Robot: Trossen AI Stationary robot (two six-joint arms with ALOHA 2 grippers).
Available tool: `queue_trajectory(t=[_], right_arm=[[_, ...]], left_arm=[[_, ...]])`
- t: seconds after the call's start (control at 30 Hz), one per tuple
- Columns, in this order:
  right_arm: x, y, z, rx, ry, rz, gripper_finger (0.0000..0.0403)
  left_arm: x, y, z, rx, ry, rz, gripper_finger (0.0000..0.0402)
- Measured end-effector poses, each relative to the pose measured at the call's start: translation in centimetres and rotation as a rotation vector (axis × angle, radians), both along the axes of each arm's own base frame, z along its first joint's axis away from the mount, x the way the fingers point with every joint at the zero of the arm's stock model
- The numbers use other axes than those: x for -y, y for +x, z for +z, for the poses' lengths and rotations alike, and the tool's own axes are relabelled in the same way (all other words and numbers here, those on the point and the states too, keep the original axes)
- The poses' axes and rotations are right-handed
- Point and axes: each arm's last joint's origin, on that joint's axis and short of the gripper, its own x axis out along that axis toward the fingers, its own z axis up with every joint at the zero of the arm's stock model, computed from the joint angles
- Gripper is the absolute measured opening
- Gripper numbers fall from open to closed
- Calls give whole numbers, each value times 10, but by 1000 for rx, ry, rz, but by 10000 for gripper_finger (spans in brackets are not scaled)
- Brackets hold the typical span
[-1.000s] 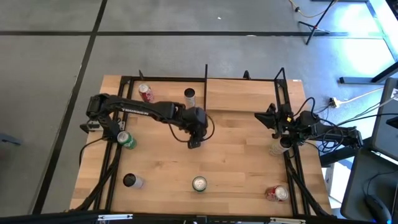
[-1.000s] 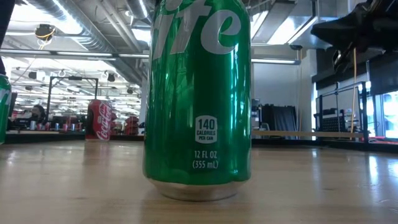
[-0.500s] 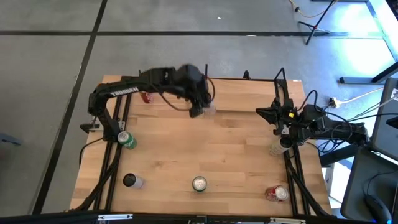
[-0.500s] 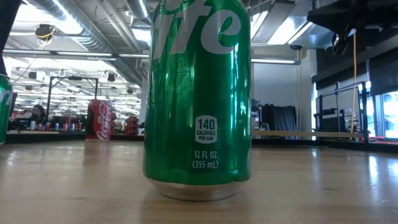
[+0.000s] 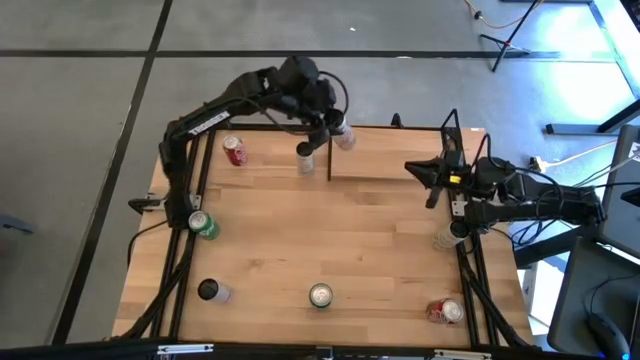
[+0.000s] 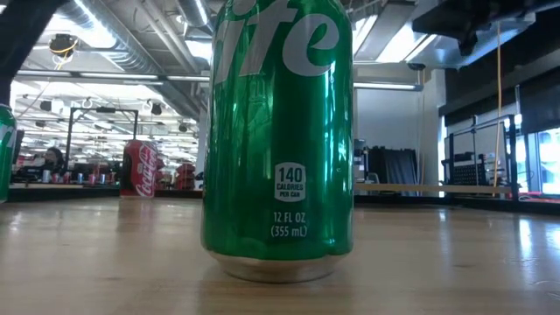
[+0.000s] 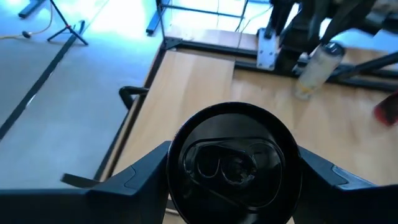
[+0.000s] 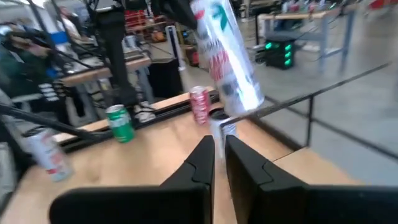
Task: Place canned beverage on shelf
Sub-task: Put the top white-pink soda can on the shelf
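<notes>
A canned beverage (image 5: 343,137) is held aloft by the left gripper (image 5: 338,132) above the far edge of the worktop (image 5: 380,240), close to the near-left corner of the shelf (image 5: 390,152), a light wooden board framed by thin black rods at the far right of the worktop. In the left wrist view, the can's dark top (image 7: 233,163) is seen clamped between the two fingers, which are closed against its round wall on either side; in the right wrist view the same can (image 8: 225,53), white with red and green print, is shown tilted in mid-air. The can is judged to be rigid but thin-walled, with smooth, slippery metal sides; whether it is full cannot be told, so its weight is uncertain. A hold across the middle of the cylinder, with moderate pressure, is judged soundest, since a hard squeeze could dent it and a loose one could let it slide. The right gripper (image 5: 432,194) is kept near the right edge of the worktop, its fingers almost closed on nothing. Other cans, among them a green can (image 5: 319,295), are left standing on the worktop.
</notes>
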Motion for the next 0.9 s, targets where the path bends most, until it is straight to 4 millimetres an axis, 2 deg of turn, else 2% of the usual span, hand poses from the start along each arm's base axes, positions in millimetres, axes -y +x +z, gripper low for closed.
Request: queue_trajectory(t=[0.17, 0.37, 0.7, 0.9], right_arm=[[9, 1, 13, -40, -40, -116, 28], [25, 0, 6, -145, 24, -218, 28], [45, 5, -12, -302, 110, -298, 28], [47, 10, -17, -337, 119, -299, 28]], left_arm=[[-23, 13, -14, -54, 2, 12, 228], [-45, 26, -43, -108, -31, 39, 228], [-56, 52, -85, -190, -35, 38, 230], [-57, 53, -86, -197, 1, 33, 232]])
